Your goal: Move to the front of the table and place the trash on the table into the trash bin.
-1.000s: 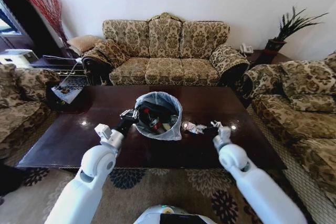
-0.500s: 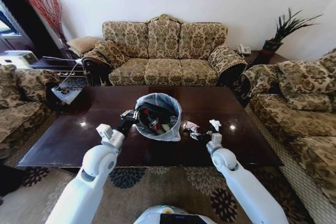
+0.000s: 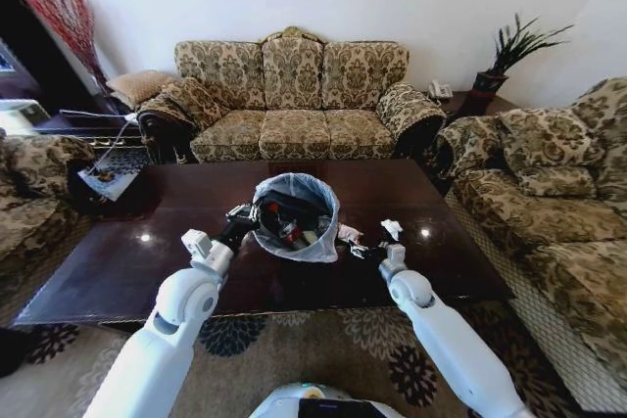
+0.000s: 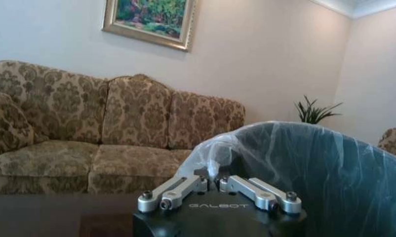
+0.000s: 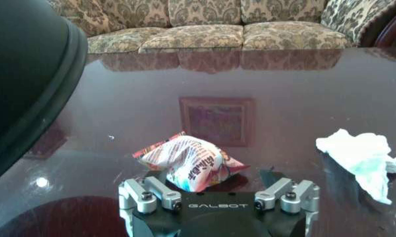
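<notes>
On the dark wooden table (image 3: 118, 271), the left gripper (image 3: 243, 215) pinches the bag-lined rim of the tilted trash bin (image 3: 297, 215). Right of it, the right gripper (image 5: 219, 185) spreads wide around a crumpled printed wrapper (image 5: 191, 162), a white tissue (image 5: 359, 157) nearby.

Both arms outstretched, left claw (image 3: 242, 214) closed, right claw (image 3: 364, 252) spread.

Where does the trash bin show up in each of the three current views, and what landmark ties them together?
Head view: the trash bin stands mid-table, held at its rim by the left tool.
Left wrist view: its bag-lined wall rises just beyond the tool.
Right wrist view: its black side curves along one edge, beside the crumpled wrapper.
Shared landmark: the patterned sofa.
</notes>
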Robot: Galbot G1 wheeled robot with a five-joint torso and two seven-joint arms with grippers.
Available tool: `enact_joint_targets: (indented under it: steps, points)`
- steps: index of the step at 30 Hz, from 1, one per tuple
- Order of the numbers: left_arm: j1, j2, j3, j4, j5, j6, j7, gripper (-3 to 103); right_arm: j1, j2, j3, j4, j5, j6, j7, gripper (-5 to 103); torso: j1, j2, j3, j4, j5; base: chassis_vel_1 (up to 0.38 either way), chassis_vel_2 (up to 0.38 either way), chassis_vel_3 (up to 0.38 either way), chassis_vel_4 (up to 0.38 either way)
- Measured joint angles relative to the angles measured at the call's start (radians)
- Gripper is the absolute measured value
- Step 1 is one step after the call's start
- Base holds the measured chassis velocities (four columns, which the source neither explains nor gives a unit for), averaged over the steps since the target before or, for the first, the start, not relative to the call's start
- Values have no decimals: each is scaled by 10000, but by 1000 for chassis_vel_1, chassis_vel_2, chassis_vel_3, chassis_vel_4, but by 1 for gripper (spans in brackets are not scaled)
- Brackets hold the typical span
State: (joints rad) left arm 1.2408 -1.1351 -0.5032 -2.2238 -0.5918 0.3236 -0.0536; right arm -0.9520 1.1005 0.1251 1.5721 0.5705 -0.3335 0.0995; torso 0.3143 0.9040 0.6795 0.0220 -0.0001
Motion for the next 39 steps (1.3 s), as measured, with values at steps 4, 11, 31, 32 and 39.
enact_joint_targets:
  steps: [4,11,31,32,39]
  points:
    - [-20,42,6,-2,-1,0,-1,3,192,125,-22,-326,-97,35,-60,78,0,0,0,-1,1,0,0,0,0]
    - [-3,190,-29,-81,-46,2,-3,3,386,385,35,-704,-275,150,-122,51,0,0,-1,0,0,0,0,0,0]
    - [-44,148,-93,7,-112,-30,30,3,599,547,132,-1232,-461,474,-170,0,0,0,-1,0,1,0,0,0,0]
    - [-44,151,-96,8,-112,-41,32,3,599,551,148,-1234,-469,502,-168,0,0,0,0,-1,1,0,0,0,0]
    - [-4,197,-149,8,-112,-46,33,3,438,544,445,-344,-595,802,111,0,1,0,0,-1,3,0,0,0,0]
